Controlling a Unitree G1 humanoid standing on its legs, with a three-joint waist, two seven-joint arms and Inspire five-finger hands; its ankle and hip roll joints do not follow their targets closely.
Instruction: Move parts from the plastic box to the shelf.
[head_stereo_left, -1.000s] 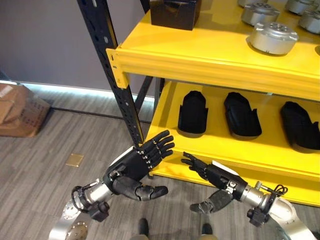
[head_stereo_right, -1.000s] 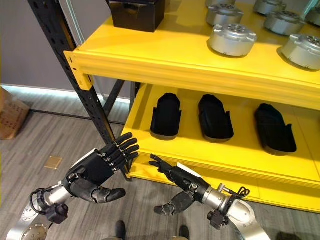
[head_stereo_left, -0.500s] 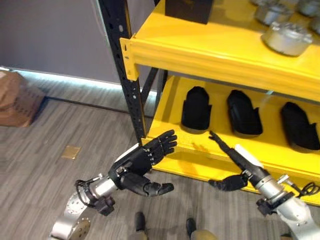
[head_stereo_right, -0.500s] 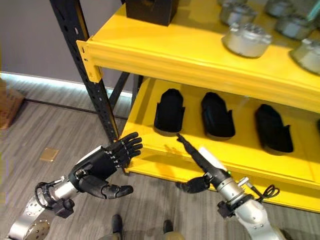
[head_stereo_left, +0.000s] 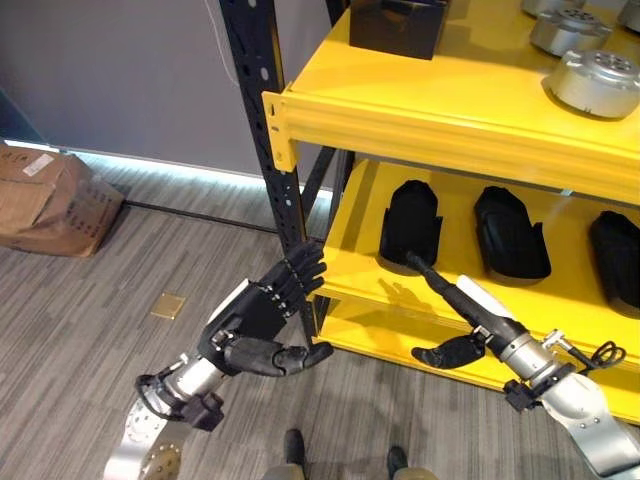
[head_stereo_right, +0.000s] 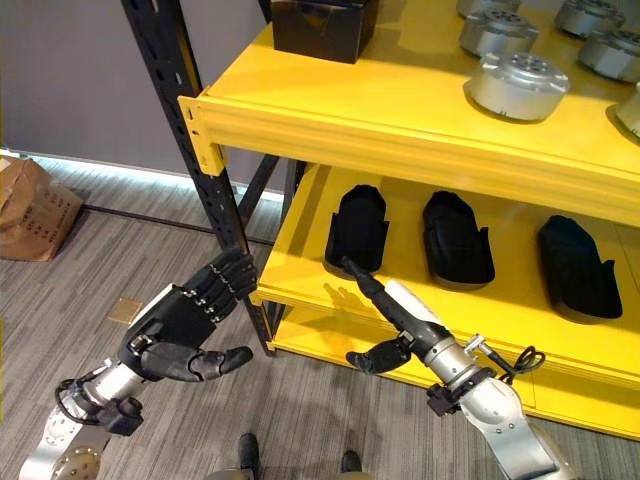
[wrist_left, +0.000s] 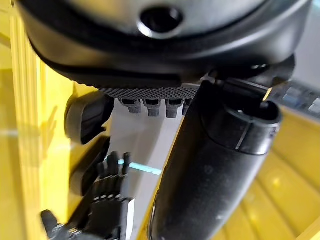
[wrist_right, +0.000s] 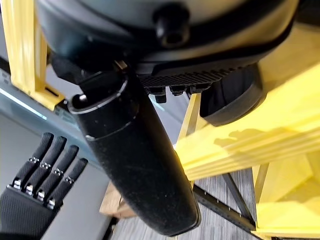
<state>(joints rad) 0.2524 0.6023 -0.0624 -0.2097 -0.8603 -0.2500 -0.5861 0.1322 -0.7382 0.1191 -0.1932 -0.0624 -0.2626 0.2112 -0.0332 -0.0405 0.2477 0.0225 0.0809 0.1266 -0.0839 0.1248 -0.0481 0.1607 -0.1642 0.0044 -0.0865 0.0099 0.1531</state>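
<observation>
Black upright (head_stereo_left: 262, 130): stands at 12 o'clock of the left robot hand (head_stereo_left: 262, 318), whose straight fingers lie just before it, blocking a straight reach there.
Lower shelf (head_stereo_left: 455, 300): open at its front edge; the right robot hand (head_stereo_left: 470, 315) reaches over that edge with fingers stretched flat.
Black moulded parts (head_stereo_left: 411, 220): three in a row on the lower shelf, with bare yellow lanes between them.
Upper shelf beam (head_stereo_left: 450, 125): overhangs the lower shelf and caps the room above it.
Floor (head_stereo_left: 100, 330): open at 9 o'clock of the left robot hand; cardboard box (head_stereo_left: 55, 205) lies well apart at 10 o'clock.
</observation>
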